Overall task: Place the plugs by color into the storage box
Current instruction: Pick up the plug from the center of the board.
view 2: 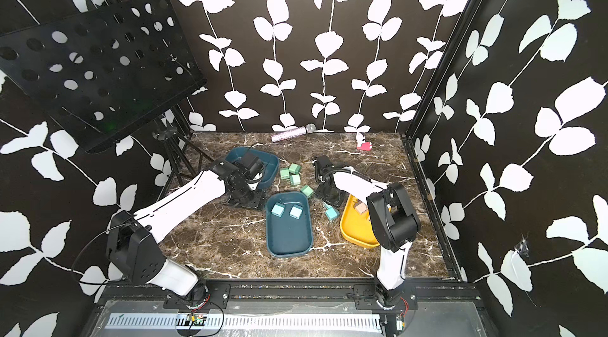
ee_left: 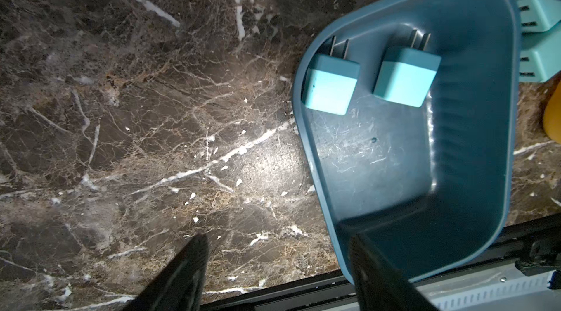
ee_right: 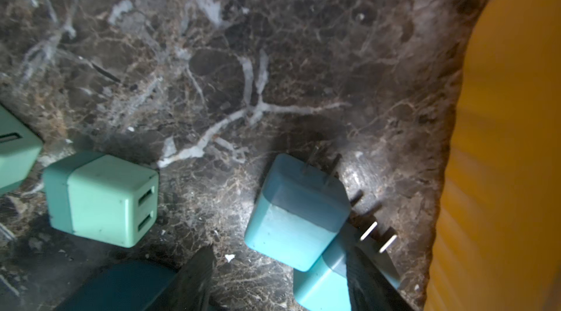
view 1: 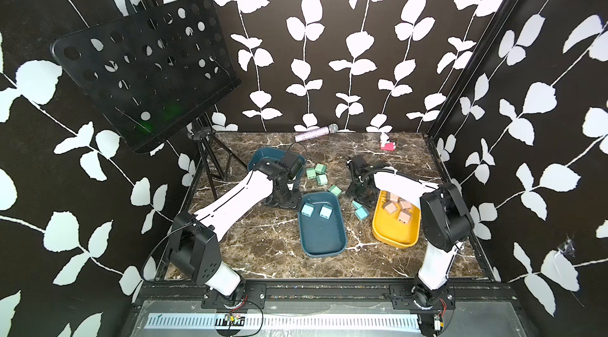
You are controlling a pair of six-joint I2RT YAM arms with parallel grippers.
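The storage box is three open trays. The middle dark blue tray holds two light blue plugs. The yellow tray holds several beige plugs. A third blue tray sits at the back, partly behind my left arm. Several mint green plugs lie loose between the arms. Two more light blue plugs lie beside the yellow tray. My right gripper hangs open just over them. My left gripper is open and empty by the middle tray's back corner.
A glittery microphone and a pink-red toy figure lie along the back wall. A black perforated music stand leans over the back left, and its tripod legs stand at the table's left edge.
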